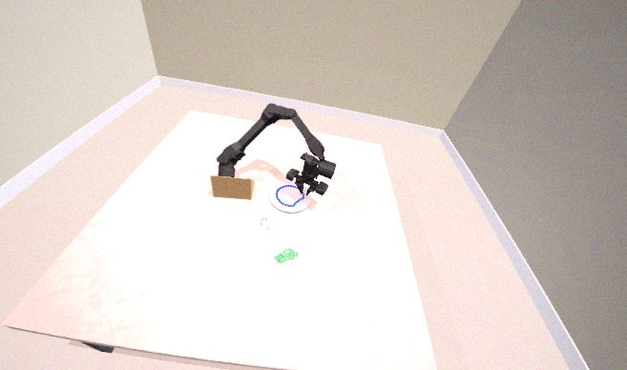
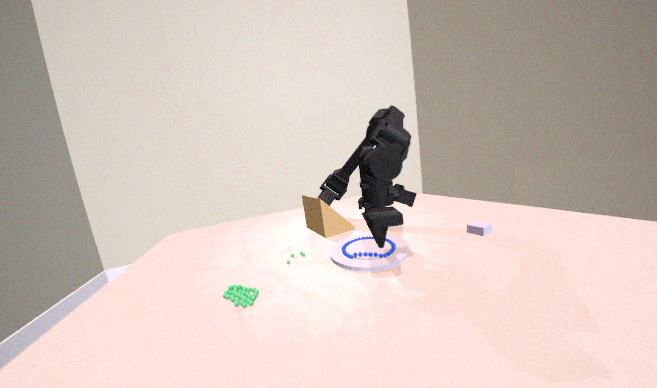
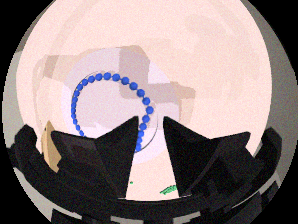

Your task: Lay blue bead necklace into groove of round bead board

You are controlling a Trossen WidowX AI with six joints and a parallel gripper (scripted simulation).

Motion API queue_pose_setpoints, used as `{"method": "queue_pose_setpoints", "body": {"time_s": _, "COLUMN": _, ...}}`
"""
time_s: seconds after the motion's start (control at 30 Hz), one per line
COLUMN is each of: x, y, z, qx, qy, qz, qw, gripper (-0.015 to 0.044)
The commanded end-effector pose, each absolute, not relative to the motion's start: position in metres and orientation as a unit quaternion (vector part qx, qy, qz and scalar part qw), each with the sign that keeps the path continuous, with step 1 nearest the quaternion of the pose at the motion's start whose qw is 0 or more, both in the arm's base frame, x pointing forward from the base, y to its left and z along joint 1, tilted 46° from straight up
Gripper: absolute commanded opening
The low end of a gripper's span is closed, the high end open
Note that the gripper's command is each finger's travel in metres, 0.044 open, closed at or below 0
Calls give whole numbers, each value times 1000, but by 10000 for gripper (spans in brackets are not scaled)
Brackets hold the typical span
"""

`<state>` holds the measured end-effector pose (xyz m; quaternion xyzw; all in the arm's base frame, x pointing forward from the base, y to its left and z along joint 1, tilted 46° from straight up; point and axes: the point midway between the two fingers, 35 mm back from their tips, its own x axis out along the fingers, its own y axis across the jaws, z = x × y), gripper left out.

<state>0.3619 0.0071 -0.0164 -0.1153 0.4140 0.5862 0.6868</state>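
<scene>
The blue bead necklace (image 1: pixel 277 195) (image 2: pixel 364 255) (image 3: pixel 100 78) lies as a closed loop on the round white bead board (image 1: pixel 282 208) (image 2: pixel 354 263) (image 3: pixel 107 106). My gripper (image 1: pixel 305 193) (image 2: pixel 381 245) (image 3: pixel 150 120) points straight down at the loop's right side, its tips just at the board. The fingers stand partly closed with a clear gap between them. In the wrist view a stretch of the necklace runs down into that gap beside the left fingertip. The lower part of the loop is hidden behind the fingers there.
A tan wedge-shaped block (image 1: pixel 231 187) (image 2: pixel 324 220) (image 3: pixel 48 143) stands just left of the board. A pile of green beads (image 1: pixel 285 256) (image 2: pixel 241 295) and a few loose green beads (image 1: pixel 264 222) (image 2: pixel 295 256) lie nearer the front. A small grey block (image 2: pixel 479 228) sits beyond.
</scene>
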Motion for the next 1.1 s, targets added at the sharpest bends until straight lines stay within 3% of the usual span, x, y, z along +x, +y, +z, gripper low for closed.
{"method": "queue_pose_setpoints", "body": {"time_s": 0.0, "x": 362, "y": 8, "z": -18, "qx": -114, "qy": 414, "qz": 585, "qw": 688, "gripper": 120}}
{"method": "queue_pose_setpoints", "body": {"time_s": 0.57, "x": 360, "y": 27, "z": -35, "qx": -111, "qy": 414, "qz": 586, "qw": 687, "gripper": 120}}
{"method": "queue_pose_setpoints", "body": {"time_s": 0.73, "x": 361, "y": 25, "z": -34, "qx": -114, "qy": 414, "qz": 587, "qw": 686, "gripper": 0}}
{"method": "queue_pose_setpoints", "body": {"time_s": 1.07, "x": 361, "y": 25, "z": -34, "qx": -114, "qy": 414, "qz": 587, "qw": 686, "gripper": 0}}
